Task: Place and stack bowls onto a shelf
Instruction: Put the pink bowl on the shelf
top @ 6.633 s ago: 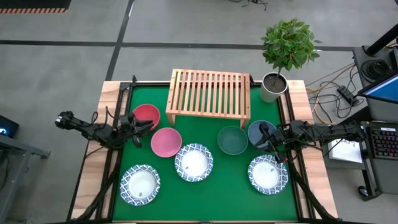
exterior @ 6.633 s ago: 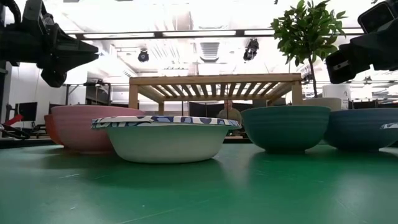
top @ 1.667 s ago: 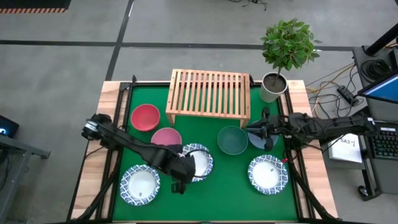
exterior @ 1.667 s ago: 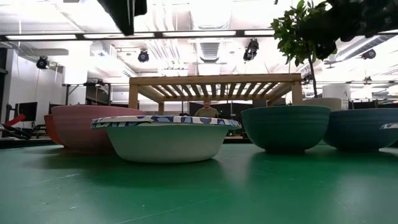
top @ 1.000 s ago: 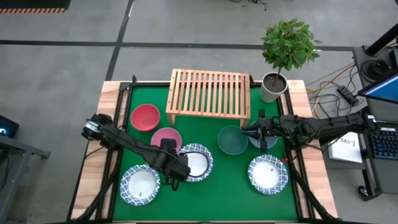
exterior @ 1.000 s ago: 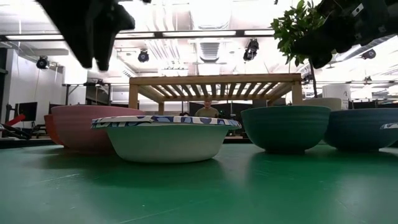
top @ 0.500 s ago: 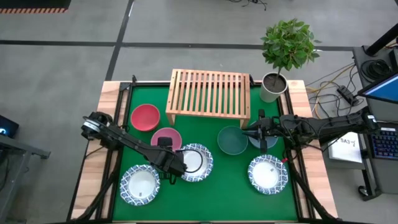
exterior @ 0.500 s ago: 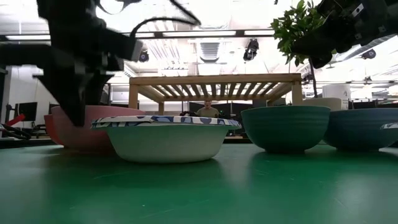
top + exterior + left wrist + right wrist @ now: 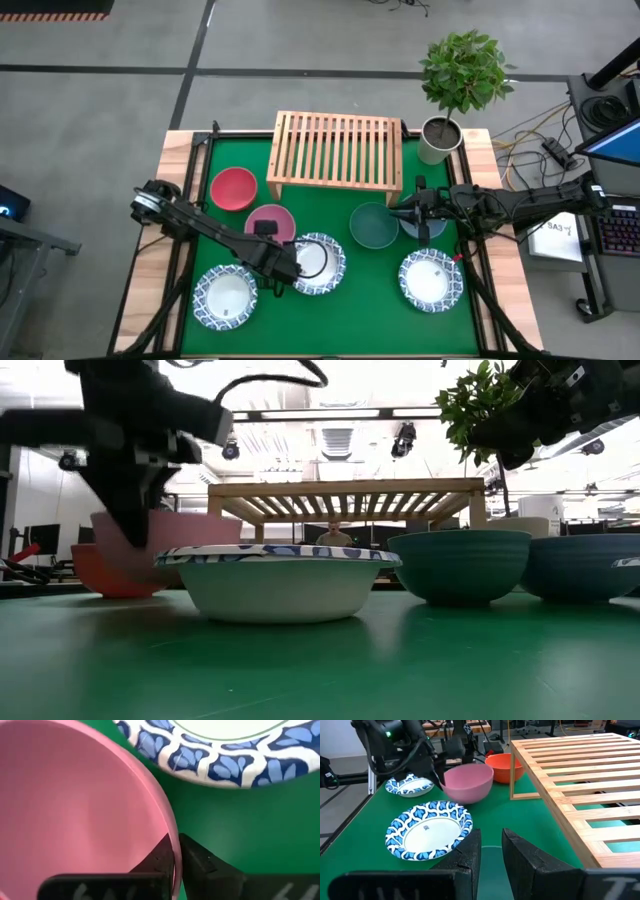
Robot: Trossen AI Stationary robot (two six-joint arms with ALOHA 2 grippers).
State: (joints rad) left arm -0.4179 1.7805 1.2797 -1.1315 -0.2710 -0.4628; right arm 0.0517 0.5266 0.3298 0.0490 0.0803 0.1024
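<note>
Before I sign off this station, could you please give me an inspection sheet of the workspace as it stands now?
Surface: green mat on a wood-edged table.
Job's things: pink bowl tilted, rim pinched; red bowl, teal bowl and blue bowl on the mat; three patterned white bowls; shelf bare on top.
Clutter: potted plant at the table's far right corner.
Grippers: left gripper shut on the pink bowl's rim; right gripper above the teal bowl, jaws slightly apart, holding nothing.
Cables: bundle on the floor right of the table.
Surroundings: a person seated far behind the shelf.
</note>
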